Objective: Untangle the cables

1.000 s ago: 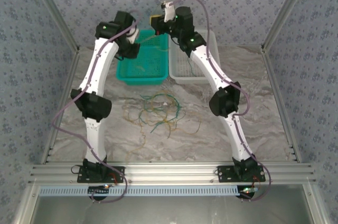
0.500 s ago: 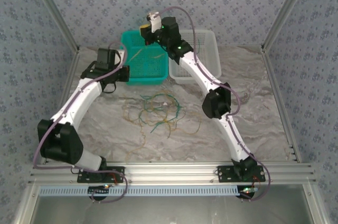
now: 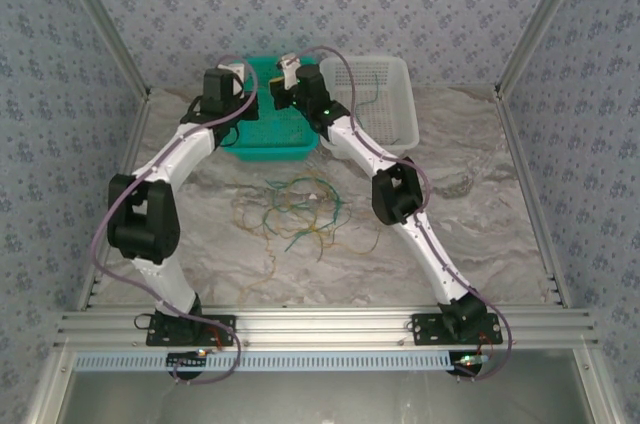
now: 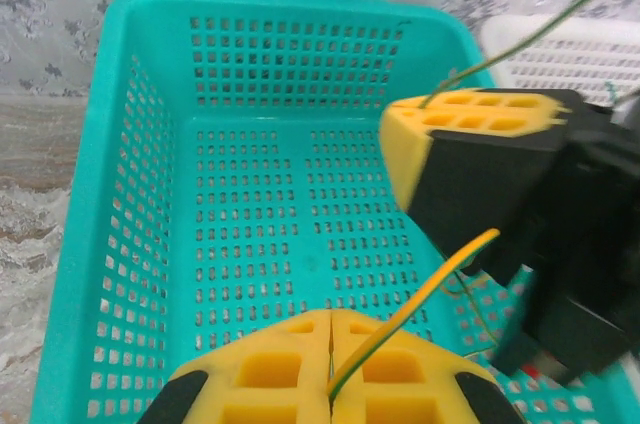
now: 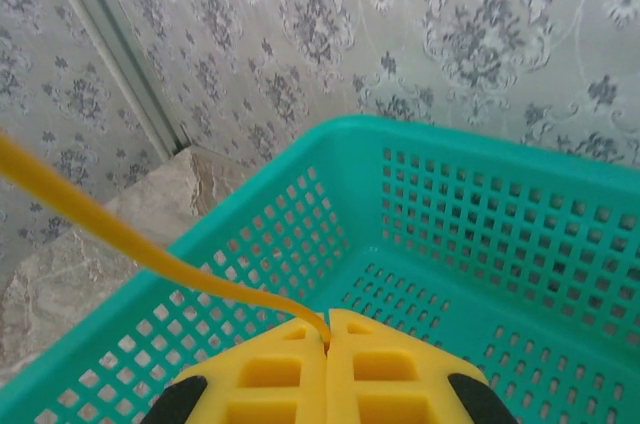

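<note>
Yellow cable held up | left tool clamped on it | right tool clamped likewise | green-tan tangle on table

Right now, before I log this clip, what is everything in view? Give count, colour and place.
table: one, marbled grey-beige
teal basket: one, far side of the table
white basket: one, right beside the teal one
cable tangle: one loose heap, dark green and yellow-tan, mid-table in front of the baskets
yellow strand: one, pinched in the left gripper over the teal basket
second yellow strand: one, pinched in the right gripper; same cable or not, cannot tell
left gripper: one, yellow and black, shut
right gripper: one, yellow and black, shut, close to the left one
</note>
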